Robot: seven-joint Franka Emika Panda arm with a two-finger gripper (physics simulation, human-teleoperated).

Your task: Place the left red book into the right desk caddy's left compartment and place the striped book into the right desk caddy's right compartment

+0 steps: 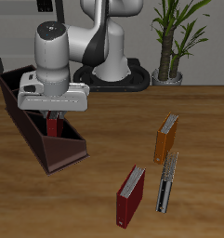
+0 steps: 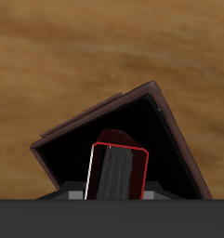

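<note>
My gripper (image 1: 54, 113) is shut on the left red book (image 1: 54, 125), held upright by its top. It hangs over the desk caddy (image 1: 34, 130), a long dark box, at the end section nearest the table's front edge. In the wrist view the red book (image 2: 118, 172) points down into that dark-walled section (image 2: 169, 125); I cannot tell whether it touches the floor. The striped book (image 1: 167, 182) stands on the table far from the caddy, near the front edge.
An orange book (image 1: 167, 138) stands just behind the striped one. A darker maroon-red book (image 1: 130, 196) stands beside it near the front edge. A potted plant (image 1: 171, 46) and the robot's base (image 1: 109, 65) are at the back.
</note>
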